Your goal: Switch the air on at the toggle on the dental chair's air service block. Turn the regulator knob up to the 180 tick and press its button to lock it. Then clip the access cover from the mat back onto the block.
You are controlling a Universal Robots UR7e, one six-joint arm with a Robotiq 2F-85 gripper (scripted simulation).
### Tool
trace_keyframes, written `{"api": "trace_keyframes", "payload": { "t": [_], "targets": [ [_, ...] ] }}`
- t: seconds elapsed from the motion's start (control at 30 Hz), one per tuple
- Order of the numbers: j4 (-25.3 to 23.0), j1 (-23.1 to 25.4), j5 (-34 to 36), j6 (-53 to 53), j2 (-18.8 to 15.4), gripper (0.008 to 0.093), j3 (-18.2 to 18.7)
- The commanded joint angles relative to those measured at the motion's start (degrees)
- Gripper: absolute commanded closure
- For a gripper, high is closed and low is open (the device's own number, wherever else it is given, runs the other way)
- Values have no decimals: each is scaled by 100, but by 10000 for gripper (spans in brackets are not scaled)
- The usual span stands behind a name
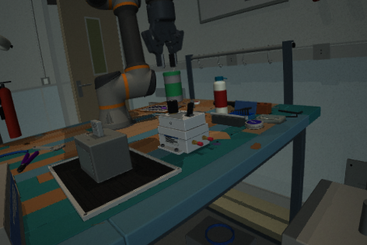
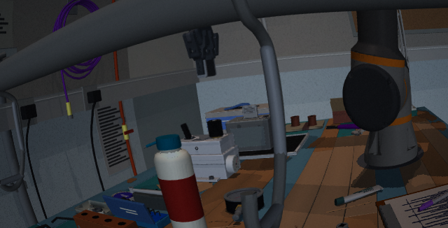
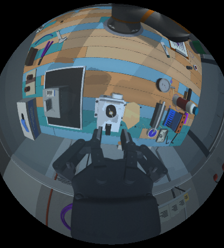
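The grey access cover [image 1: 102, 154] sits on the black mat [image 1: 112, 179], a short way left of the white air service block [image 1: 182, 131]. The block carries a black regulator knob [image 1: 172, 106] and a black toggle [image 1: 189, 109] on its top, the toggle leaning to one side. My gripper [image 1: 166, 61] hangs high above the block, pointing down, open and holding nothing. From the wrist camera the fingers [image 3: 111, 137] frame the block's near edge [image 3: 109, 112], with the cover [image 3: 52, 102] off to the left.
Behind the block stand a green-and-white cylinder [image 1: 172, 85] and a red-and-white bottle [image 1: 220, 95], under a rail with hooks [image 1: 241, 52]. Small boxes and a gauge [image 3: 163, 85] lie to the right. My arm's base [image 1: 116, 98] stands at the back left.
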State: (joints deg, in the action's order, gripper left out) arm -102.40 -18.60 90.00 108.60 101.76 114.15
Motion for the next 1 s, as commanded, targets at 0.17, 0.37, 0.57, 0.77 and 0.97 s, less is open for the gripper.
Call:
{"api": "trace_keyframes", "payload": {
  "t": [0.17, 0.37, 0.57, 0.77, 0.97],
  "targets": [
    [-3, 0, 0, 0, 2, 574, -2],
    [-3, 0, 0, 0, 1, 574, -2],
    [-3, 0, 0, 0, 1, 534, -2],
    [-3, 0, 0, 0, 1, 434, -2],
    [-3, 0, 0, 0, 1, 434, -2]
  ]
}}
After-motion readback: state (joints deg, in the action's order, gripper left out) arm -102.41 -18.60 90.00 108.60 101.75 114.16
